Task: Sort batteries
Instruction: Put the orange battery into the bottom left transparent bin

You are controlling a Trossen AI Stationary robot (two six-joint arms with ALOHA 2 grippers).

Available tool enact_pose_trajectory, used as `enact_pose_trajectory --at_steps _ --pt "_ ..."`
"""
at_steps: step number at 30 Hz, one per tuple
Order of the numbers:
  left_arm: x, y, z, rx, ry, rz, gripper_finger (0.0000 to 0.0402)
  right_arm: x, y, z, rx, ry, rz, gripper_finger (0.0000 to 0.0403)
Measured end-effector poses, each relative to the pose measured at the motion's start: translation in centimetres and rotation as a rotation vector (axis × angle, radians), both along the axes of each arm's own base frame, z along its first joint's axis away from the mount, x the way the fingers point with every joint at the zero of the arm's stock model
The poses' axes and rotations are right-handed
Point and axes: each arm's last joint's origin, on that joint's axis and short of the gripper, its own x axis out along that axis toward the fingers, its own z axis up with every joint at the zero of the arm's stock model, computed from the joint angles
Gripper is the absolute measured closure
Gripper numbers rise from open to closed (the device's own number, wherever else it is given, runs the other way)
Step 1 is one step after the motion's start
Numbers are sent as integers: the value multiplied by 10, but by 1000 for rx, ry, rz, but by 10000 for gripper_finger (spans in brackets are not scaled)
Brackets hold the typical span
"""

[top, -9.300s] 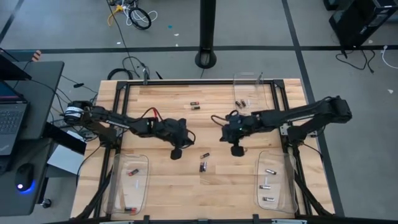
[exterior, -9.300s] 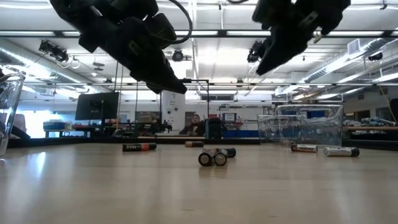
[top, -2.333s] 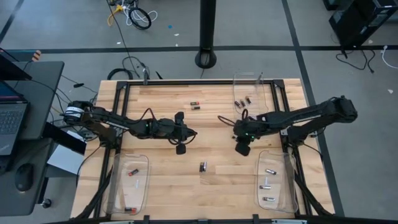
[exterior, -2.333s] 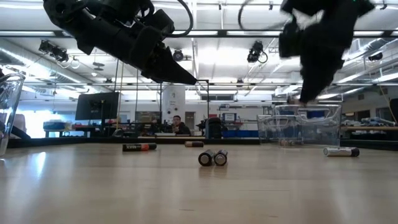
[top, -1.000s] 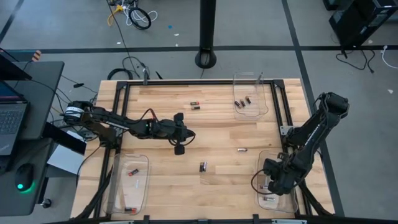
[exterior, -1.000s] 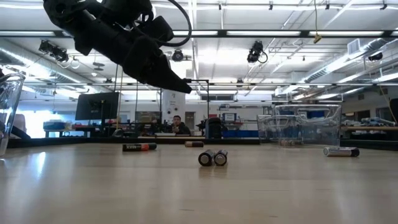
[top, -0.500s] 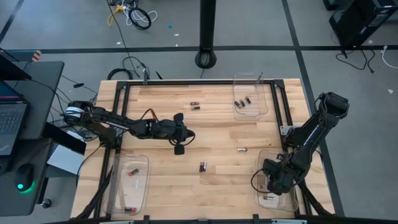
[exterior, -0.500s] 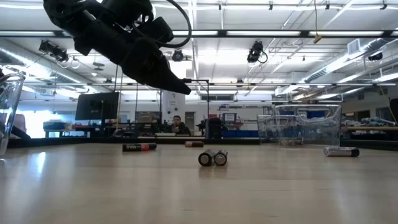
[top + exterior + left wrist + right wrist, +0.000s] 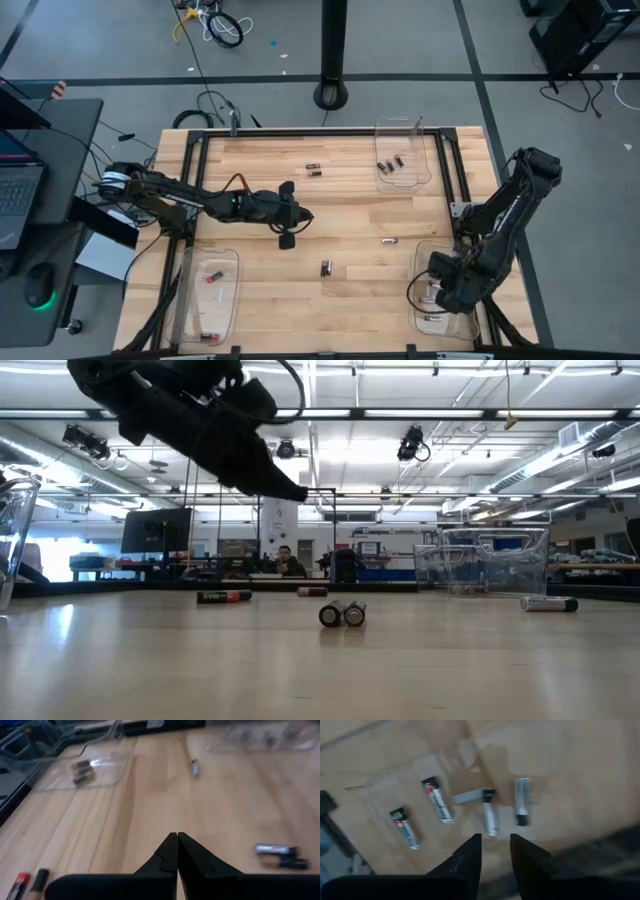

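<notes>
Small cylindrical batteries lie on the wooden table: a pair [image 9: 326, 268] near the middle, one [image 9: 390, 241] to its right, two [image 9: 313, 168] near the far edge. My left gripper [image 9: 286, 239] hangs shut above the bare wood left of centre, its tip [image 9: 303, 494] well above the pair [image 9: 342, 614]. My right gripper [image 9: 441, 291] hovers open over the clear tray [image 9: 463, 262] at the near right. Its wrist view shows several batteries [image 9: 490, 816] lying flat in that tray below the gripper [image 9: 495, 842], nothing between the fingers.
A clear tray [image 9: 404, 128] at the far right holds three batteries [image 9: 391, 166]. Another clear tray [image 9: 233, 290] at the near left holds a battery [image 9: 212, 276] and more at its near end [image 9: 207, 338]. Black frame rails run along the table's sides.
My left gripper has risen slightly over the table, still shut. My right gripper has moved across and down to over the near right tray.
</notes>
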Motion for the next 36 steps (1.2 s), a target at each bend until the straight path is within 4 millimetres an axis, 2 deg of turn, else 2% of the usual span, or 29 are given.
enact_pose_trajectory --at_steps 4,7,15,22,25,29,36 --pt "-7 0 16 -19 -52 -21 388 2 -9 27 -108 16 47 346" --pt "-14 -1 27 -32 -70 -42 388 7 -20 40 -166 3 61 390" --pt "-35 0 38 -77 -6 -23 388 41 -52 49 -242 -188 163 395" --pt "-43 0 34 -123 78 12 388 91 -91 54 -283 -373 280 395" --pt "-46 0 30 -145 124 29 388 114 -112 53 -335 -495 343 395" --pt "-49 1 25 -189 182 64 388 135 -143 42 -373 -644 340 395" --pt "-55 1 18 -257 275 128 388 154 -182 20 -434 -905 319 394"
